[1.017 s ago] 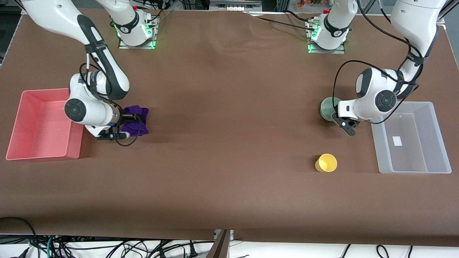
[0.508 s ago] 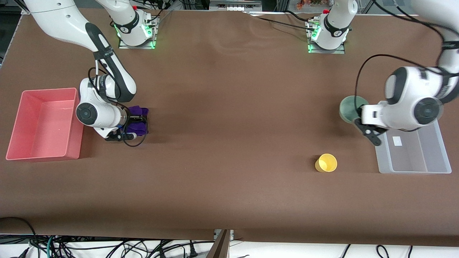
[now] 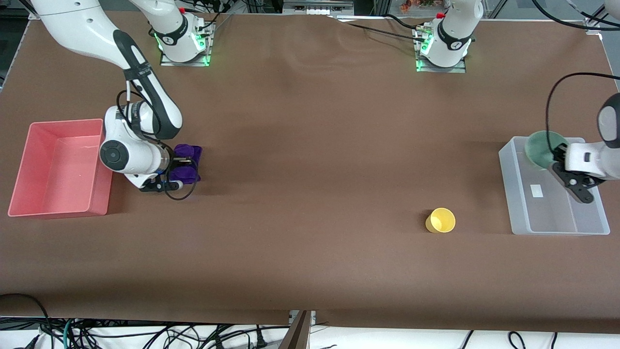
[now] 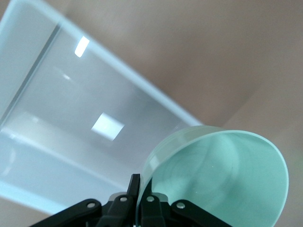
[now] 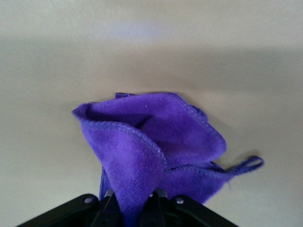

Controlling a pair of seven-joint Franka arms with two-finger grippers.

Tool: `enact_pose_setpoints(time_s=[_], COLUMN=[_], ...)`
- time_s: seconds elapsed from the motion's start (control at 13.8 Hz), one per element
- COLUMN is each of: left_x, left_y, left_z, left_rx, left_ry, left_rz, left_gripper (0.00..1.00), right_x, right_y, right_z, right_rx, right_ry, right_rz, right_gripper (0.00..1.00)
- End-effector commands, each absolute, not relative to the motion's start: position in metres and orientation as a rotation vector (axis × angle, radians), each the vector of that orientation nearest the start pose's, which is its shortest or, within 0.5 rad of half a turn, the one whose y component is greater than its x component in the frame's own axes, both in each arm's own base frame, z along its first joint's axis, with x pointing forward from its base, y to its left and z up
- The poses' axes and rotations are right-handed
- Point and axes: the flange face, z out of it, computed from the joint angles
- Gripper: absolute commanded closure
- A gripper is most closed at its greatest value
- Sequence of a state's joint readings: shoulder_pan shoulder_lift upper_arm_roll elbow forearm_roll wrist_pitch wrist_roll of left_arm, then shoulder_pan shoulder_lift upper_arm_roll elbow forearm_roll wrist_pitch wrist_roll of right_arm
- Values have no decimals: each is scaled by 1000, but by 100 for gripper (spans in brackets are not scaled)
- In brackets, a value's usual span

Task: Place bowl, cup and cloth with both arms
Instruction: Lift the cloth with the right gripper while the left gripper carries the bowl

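Note:
My left gripper (image 3: 557,157) is shut on the rim of the pale mint-green bowl (image 3: 540,149) and holds it over the clear bin (image 3: 513,194). In the left wrist view the bowl (image 4: 222,179) is pinched between the fingers (image 4: 134,189), with the bin (image 4: 57,142) below. My right gripper (image 3: 181,167) is shut on the purple cloth (image 3: 186,162), beside the pink bin (image 3: 19,184). The right wrist view shows the cloth (image 5: 151,142) bunched between the jaws. The yellow cup (image 3: 440,220) stands on the table, nearer the front camera than the bowl.
The pink bin stands at the right arm's end of the table, the clear bin at the left arm's end. A white label (image 3: 536,191) lies on the clear bin's floor. The brown table (image 3: 310,194) spreads between them.
My left gripper has carried the bowl from the table beside the clear bin to over the bin. My right gripper has closed on the cloth and shifted slightly.

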State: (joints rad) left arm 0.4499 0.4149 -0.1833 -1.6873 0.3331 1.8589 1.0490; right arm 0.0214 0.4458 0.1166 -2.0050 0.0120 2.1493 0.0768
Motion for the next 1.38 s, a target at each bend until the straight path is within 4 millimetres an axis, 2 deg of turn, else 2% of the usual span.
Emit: enact_pose_setpoints(time_s=[0.0,0.15,0.29,0.44,0.51,0.58,0.73,0.87,1.02,1.16,1.31], left_x=[625,629,632,633,633,633,632,634,640,646,655], left_y=[247,267,273,274,273,274,278,272,242,202,166], left_z=[310,270,237,225,226,228,240,268,315,358,390], left_rx=[-2654,-2637,-2634,-2635,-2636,-2650,-2635,-2621,-2649,-2664,-2754], left_ry=[1412,1446,1460,1464,1463,1453,1469,1470,1478,1480,1338], left_rz=[430,336,270,251,248,234,230,233,211,205,219], left_gripper=[100,100,100,100,79,1,0,0,0,0,0], right_x=[590,606,615,615,612,608,602,594,592,584,579], right_y=[69,54,15,-34,-60,-79,-116,-153,-190,-217,-226], right_z=[283,335,382,421,439,450,470,475,464,426,386], right_rx=[-3085,-3064,-3050,-3024,-3029,-3041,-3082,-3082,-3101,-3092,-3089], right_ry=[-80,-153,-200,-277,-307,-334,-383,-437,-443,-432,-424], right_rz=[518,553,576,618,652,698,709,728,693,677,666], right_gripper=[100,100,100,100,100,100,100,100,100,100,100])
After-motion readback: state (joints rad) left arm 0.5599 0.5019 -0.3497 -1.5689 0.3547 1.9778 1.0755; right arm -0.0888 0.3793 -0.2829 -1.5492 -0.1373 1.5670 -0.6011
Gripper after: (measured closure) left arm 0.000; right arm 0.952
